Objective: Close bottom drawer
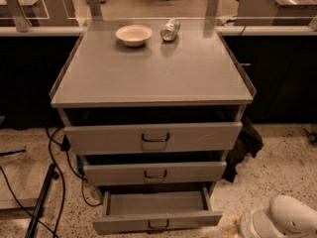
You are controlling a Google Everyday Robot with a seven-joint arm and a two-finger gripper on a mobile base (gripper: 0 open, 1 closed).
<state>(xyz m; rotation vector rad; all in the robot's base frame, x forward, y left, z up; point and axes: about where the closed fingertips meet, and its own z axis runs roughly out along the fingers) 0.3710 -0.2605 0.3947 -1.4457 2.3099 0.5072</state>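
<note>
Speckled flooring (282,157) is surrounding a grey metal cabinet (153,73) in a lab aisle, with a cream bowl (133,34) and a toppled can (170,29) sitting at the back of the cabinet's top. At the foot of the cabinet the bottom drawer (158,221) is standing pulled well out, its bare tray showing and its small dark loop handle (158,225) facing me. It is reaching further out from the cabinet than the middle drawer (154,172) and the top drawer (153,138) above it.

My white arm housing (290,219) is showing low beside the cabinet's right front corner. My gripper is lying outside the view, so I cannot tell whether it is clenched or released.

I am judging the push as not yet begun. To do it well, I am planning to bring the gripper to the middle of the front panel, near the handle. Pressing straight toward the cabinet should keep the drawer running square on its slides. I am also aiming to steer clear of the dark cloth (242,145) hanging at the cabinet's right side.
</note>
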